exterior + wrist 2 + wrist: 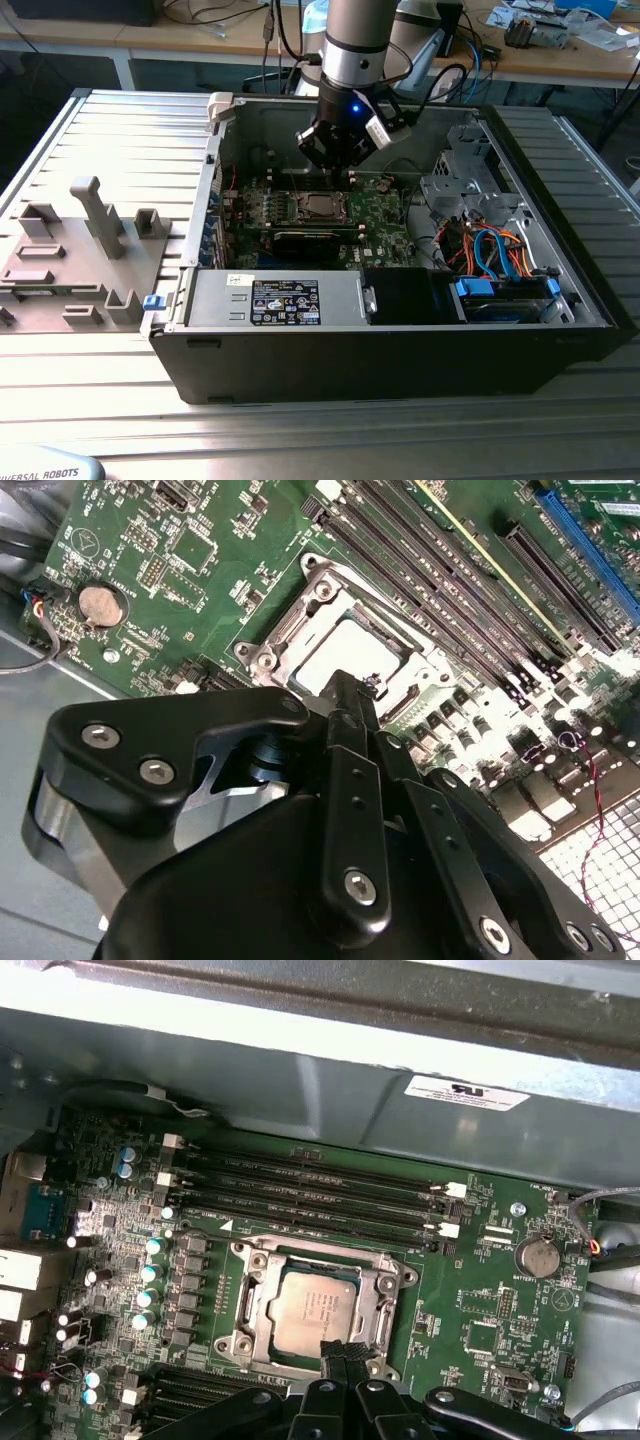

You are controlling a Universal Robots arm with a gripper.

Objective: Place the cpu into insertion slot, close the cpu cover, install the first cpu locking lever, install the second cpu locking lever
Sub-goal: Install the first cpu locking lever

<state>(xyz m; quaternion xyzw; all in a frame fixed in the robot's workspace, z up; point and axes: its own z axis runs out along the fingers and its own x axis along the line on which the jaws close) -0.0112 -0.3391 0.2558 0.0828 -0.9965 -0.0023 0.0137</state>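
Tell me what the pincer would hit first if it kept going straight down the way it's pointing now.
Probably the edge of the thin silvery metal cpu cover around the square silver-grey cpu in its socket. The black pincer tips sit just above that edge, though depth is hard to judge.

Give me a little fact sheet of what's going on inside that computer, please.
setting: open computer case lying on a ribbed metal table
tool: black tool on the arm, fingertips together, holding nothing, at the edge of the chip socket
chip: silver square cpu sitting in the insertion slot
cover: cpu cover lies down around the chip
board: green circuit board with a coin battery
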